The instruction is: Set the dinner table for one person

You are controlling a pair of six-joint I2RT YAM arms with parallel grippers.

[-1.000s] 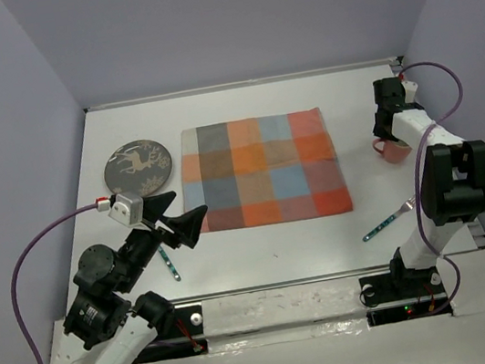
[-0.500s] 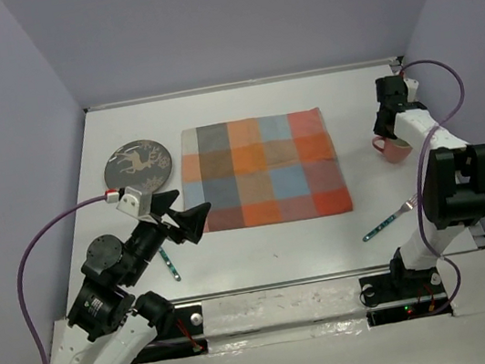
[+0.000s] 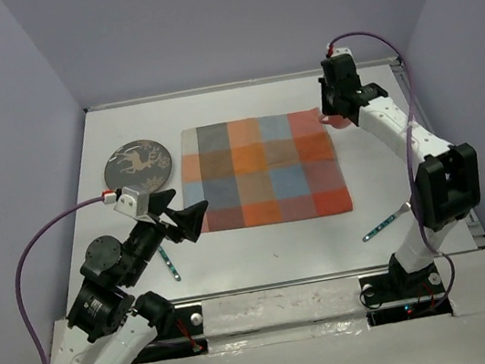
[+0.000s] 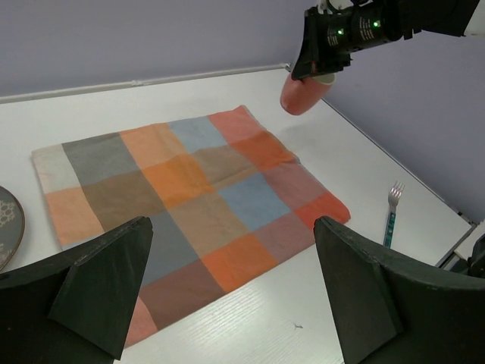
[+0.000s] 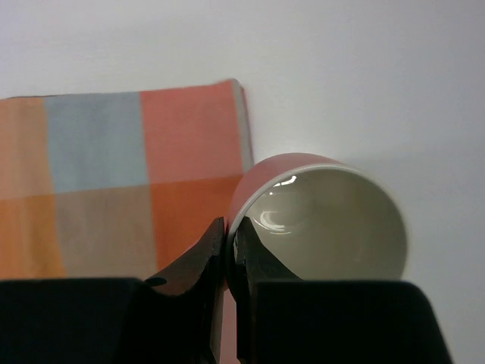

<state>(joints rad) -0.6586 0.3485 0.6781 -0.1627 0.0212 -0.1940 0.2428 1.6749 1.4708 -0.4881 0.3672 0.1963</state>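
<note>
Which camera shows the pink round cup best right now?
Right wrist: the pink round cup shows up large, rim pinched by the right gripper, inside empty. Left wrist shows only its outside, hanging; top external shows just a pink sliver under the gripper.

Bright, even, diffuse light; soft faint shadows; right wrist view soft-focused, small glare inside cup (image 5: 326, 220)

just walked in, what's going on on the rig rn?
Table setting for one, and nothing is on the checked cloth yet. The right gripper is shut on the rim of a pink cup, holding it by the cloth's far right corner, apparently lifted off the table. The left gripper hovers open and empty by the cloth's near left corner. The dark plate lies left of the cloth. A fork and a teal-handled utensil lie nearer the arms.
</note>
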